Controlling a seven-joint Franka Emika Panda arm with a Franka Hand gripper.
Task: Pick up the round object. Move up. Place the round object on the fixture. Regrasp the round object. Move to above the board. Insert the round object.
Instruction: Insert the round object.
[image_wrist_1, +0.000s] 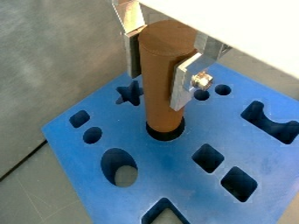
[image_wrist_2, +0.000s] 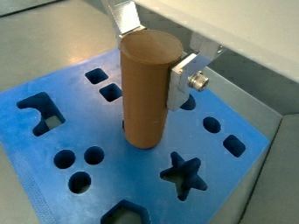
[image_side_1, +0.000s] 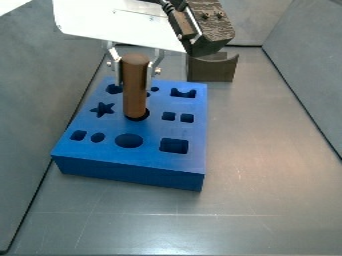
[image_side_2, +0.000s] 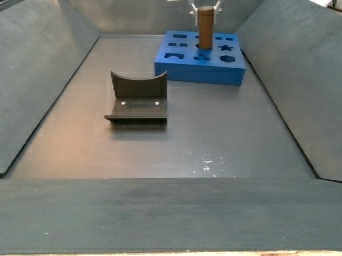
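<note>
One peg (image_wrist_1: 163, 74), upright, lower end just over a round hole of the one blue board (image_wrist_1: 105, 197), with the gripper (image_wrist_1: 160, 61) over the board and its two silver fingers (image_wrist_1: 184, 80) clamped on the peg's upper part. Board holes visible in a wrist view: one star (image_wrist_2: 184, 171), several circles and squares, one crown shape (image_wrist_2: 38, 112); exact total I cannot tell. One fixture (image_side_2: 135, 98) sits on the grey floor (image_side_2: 201, 140), well apart from the board.
</note>
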